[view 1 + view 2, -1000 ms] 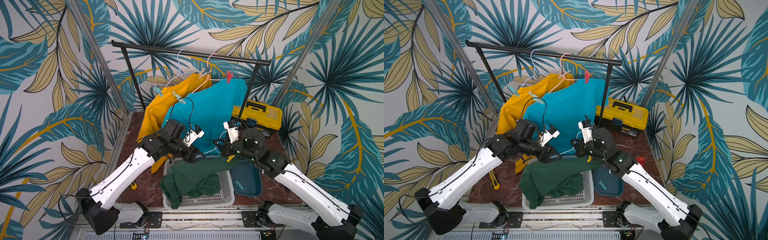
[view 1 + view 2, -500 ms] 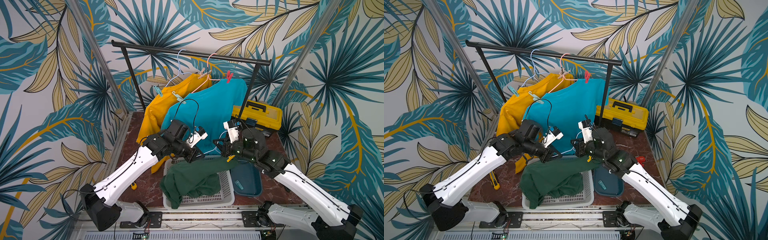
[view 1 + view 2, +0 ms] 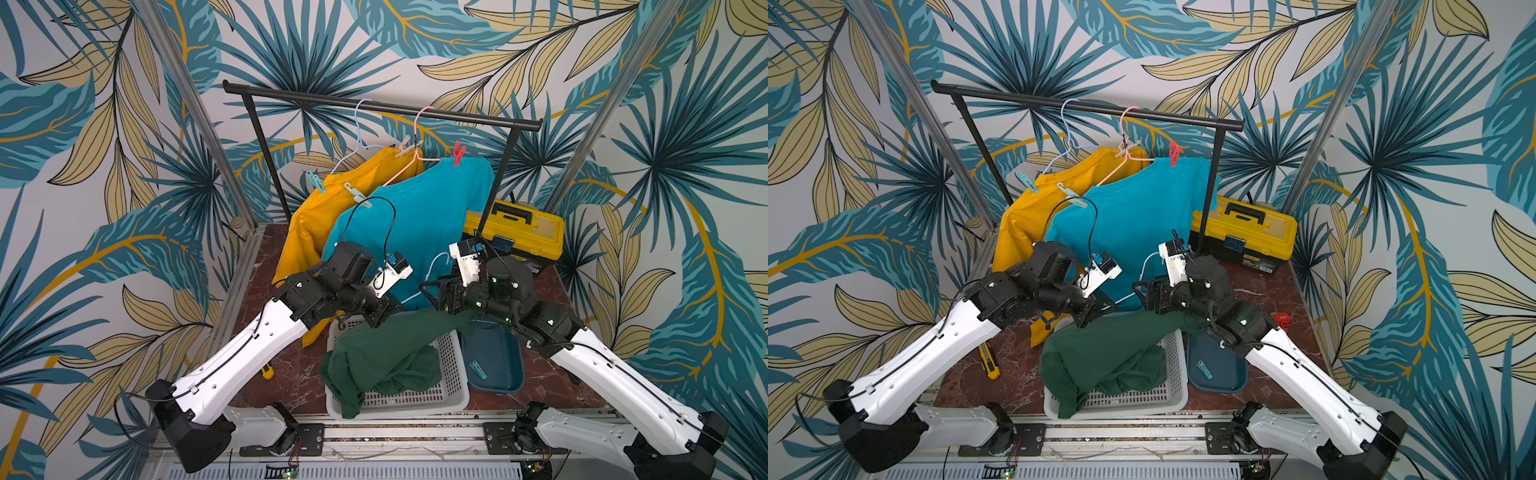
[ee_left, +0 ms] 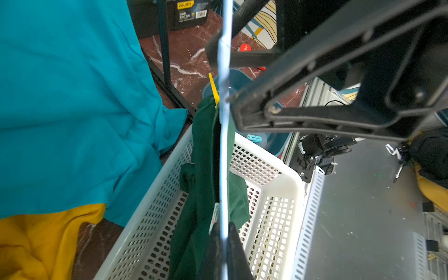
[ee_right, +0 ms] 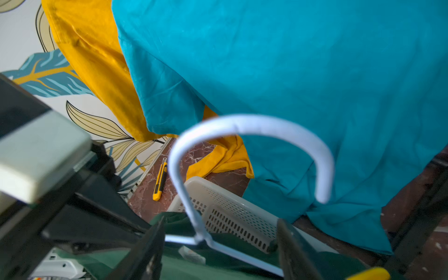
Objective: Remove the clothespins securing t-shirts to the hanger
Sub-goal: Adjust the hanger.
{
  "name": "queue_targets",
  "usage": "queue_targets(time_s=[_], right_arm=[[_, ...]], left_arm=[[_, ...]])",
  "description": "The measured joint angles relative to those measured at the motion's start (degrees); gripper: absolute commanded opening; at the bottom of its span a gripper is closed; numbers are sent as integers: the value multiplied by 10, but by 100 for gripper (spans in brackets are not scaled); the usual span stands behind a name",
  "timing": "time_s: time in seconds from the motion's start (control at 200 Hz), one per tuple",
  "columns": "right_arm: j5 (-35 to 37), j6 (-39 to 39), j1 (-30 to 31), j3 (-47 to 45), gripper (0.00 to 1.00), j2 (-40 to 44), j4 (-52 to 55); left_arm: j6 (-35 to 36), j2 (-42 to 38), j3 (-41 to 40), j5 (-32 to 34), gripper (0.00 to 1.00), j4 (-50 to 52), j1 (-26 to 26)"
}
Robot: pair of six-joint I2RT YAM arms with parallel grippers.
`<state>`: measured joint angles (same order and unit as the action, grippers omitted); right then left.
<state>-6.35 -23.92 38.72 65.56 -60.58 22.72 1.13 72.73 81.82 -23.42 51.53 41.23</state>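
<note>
Up over the white basket (image 3: 451, 376), in both top views, your arms meet and the hold is swapped compared with a second back. The left gripper (image 3: 376, 322), half open then, is now pinched shut on the white hanger (image 3: 430, 268). The right gripper (image 3: 432, 293), which had it, now stands open. The dark green t-shirt (image 3: 382, 357) droops off that hanger into the basket.

Back on the rail, the golden yellow t-shirt (image 3: 307, 232) and turquoise t-shirt (image 3: 415, 216) are pinned by the teal peg (image 3: 314, 182), mint peg (image 3: 357, 195), tan peg (image 3: 409, 148) and red peg (image 3: 458, 153). One loose teal peg (image 3: 478, 369) lies in the blue tray (image 3: 505, 374).

Left wrist view: the hanger wire (image 4: 224, 145) runs straight through your left jaws, which are clamped tight on it. The yellow clothespin (image 4: 213, 89) sits on the green shirt's edge, right against the wire.

Right wrist view: the jaws are spread wide with the hanger's neck (image 5: 201, 236) standing between them. I can't tell if it brushes a finger. The yellow clothespin (image 5: 368, 274) shows just beside one finger.

My read: left is now the holder and right is freed up, probably to go for that yellow peg. That's five pegs left clipped on.
</note>
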Motion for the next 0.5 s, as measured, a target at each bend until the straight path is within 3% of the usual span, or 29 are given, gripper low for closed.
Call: queue_targets(time_s=[0.13,0.25,0.501], right_arm=[[32,-19,0,0,99,42,21],[106,-57,1,35,100,62,98],[222,-158,1,144,100,11,269]], left_arm=[[14,-27,-2,40,0,1,15],[25,-42,-5,103,0,2,58],[60,-73,-12,248,0,4,159]])
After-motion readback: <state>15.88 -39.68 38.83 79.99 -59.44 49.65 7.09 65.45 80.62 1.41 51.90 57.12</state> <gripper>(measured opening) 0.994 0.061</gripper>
